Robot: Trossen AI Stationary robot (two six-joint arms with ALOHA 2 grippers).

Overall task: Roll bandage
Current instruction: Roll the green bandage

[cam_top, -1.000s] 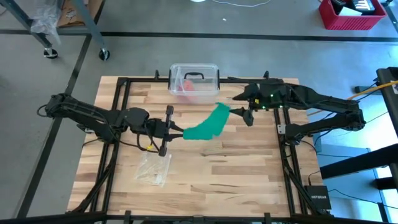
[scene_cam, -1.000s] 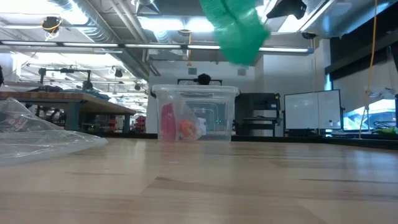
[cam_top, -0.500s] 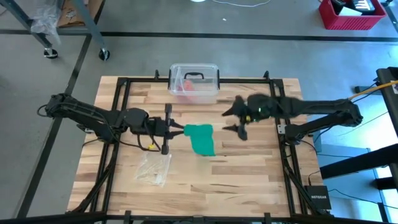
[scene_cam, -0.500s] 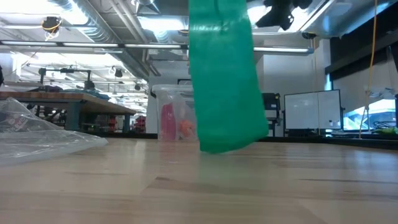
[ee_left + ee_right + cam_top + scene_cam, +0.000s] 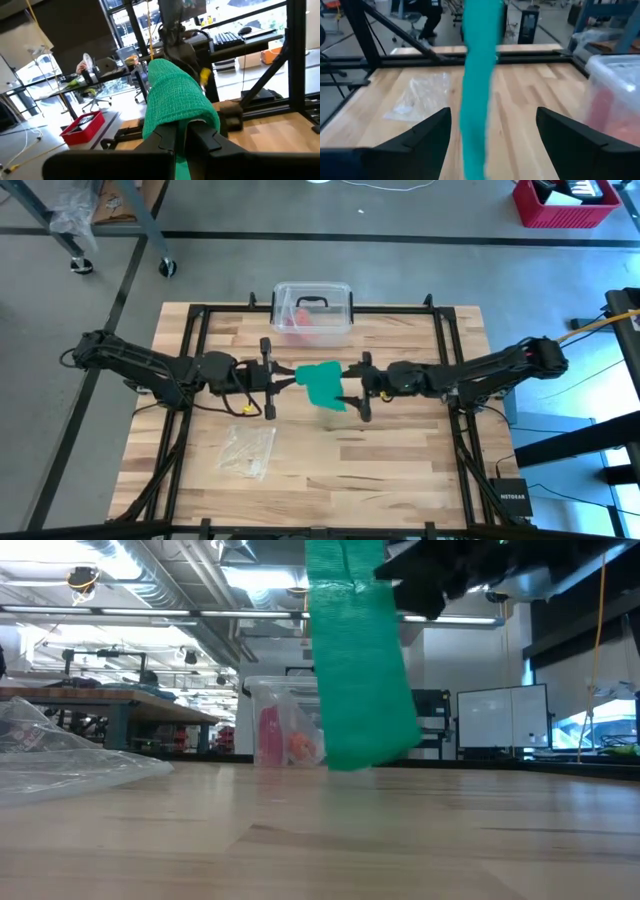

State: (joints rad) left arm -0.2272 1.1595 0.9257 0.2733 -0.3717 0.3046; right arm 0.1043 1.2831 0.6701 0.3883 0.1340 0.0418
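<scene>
- The green bandage [image 5: 322, 385] hangs above the middle of the table [image 5: 400, 460], its lower end clear of the wood in the low view.
- The left gripper [image 5: 283, 378] has its jaws clamped tight on the bandage's upper end.
- The right gripper [image 5: 352, 388] faces it from the other side, jaws spread wide, empty, the strip hanging between its fingers [image 5: 422, 137].
- A clear plastic box [image 5: 312, 308] sits behind; a plastic wrapper [image 5: 248, 450] lies nearer the front.

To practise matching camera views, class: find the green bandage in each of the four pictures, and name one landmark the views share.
High view: bandage at centre, between the left claw and right claw.
Low view: bandage hangs from the top, centre.
Left wrist view: bandage in the middle, clamped in the fingers.
Right wrist view: bandage hangs between the open fingers.
Shared landmark: clear plastic box, except left wrist.
</scene>
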